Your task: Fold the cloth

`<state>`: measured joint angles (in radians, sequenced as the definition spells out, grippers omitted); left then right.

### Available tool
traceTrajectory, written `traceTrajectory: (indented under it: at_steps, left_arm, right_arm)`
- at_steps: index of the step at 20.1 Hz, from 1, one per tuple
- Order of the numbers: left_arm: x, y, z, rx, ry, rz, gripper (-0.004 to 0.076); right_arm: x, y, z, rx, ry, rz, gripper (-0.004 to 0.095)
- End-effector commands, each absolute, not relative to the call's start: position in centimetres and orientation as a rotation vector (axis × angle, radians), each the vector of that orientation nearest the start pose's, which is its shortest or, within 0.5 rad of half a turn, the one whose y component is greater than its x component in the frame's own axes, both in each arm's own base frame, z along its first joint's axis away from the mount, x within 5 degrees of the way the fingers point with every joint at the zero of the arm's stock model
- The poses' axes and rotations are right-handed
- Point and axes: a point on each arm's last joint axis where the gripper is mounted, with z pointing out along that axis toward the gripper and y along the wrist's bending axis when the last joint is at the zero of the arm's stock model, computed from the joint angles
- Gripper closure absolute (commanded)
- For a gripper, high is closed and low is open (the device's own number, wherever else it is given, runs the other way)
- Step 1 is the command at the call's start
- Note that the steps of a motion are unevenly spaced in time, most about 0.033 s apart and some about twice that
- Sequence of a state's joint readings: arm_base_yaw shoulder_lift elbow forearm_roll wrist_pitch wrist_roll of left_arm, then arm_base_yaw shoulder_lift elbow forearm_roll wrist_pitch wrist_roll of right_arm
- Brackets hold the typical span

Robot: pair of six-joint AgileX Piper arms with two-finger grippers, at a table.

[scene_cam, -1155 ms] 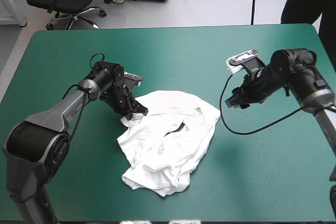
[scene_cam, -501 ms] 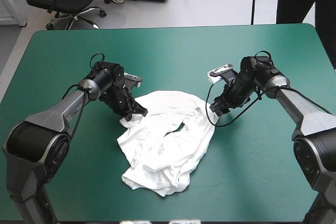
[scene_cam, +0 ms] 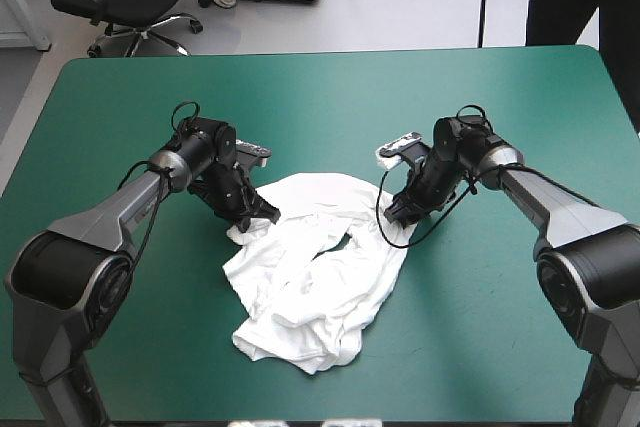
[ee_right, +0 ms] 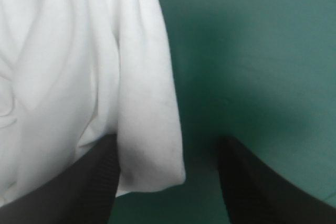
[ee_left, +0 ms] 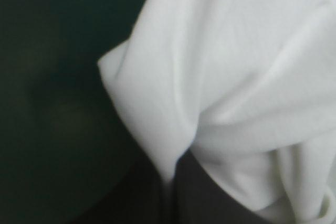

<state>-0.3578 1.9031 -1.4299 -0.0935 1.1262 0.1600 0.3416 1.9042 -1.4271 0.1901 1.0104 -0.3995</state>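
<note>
T-shirt (scene_cam: 310,277), white and crumpled in a loose heap, lies on the table (scene_cam: 300,97), with the teal-green cover bare all round it. At the heap's far left corner the left hand (scene_cam: 250,215) is pressed down to the cloth. In its wrist view the black fingers (ee_left: 210,198) are all but closed, a pointed fold of the T-shirt pinched between them and more white cloth bulging ahead. At the heap's far right edge the right hand (scene_cam: 393,212) is low against the cloth. Its fingers (ee_right: 252,182) stand wide apart: one lies over the T-shirt just inside its hem, the other over bare cover just beside the hem, and nothing is gripped.
</note>
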Motion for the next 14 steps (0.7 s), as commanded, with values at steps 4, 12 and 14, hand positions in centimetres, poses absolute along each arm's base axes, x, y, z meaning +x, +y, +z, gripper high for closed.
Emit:
traceTrajectory:
  at_steps: [4, 12, 14]
  left_arm:
    - [34.5, -13.8, 24.1, 0.718, 2.925, -0.148, 0.0741]
    - [34.7, -13.6, 30.0, 0.698, 2.743, -0.129, 0.0741]
    - [33.8, -13.1, 33.7, 0.682, 2.662, -0.114, 0.0741]
  right_arm:
    - [35.2, 14.4, 22.1, -0.955, 2.839, 0.291, 0.0683]
    - [35.5, 14.3, 27.5, -0.970, 2.787, 0.257, 0.0921]
    - [35.7, 13.8, 32.0, -0.890, 2.689, 0.164, 0.0921]
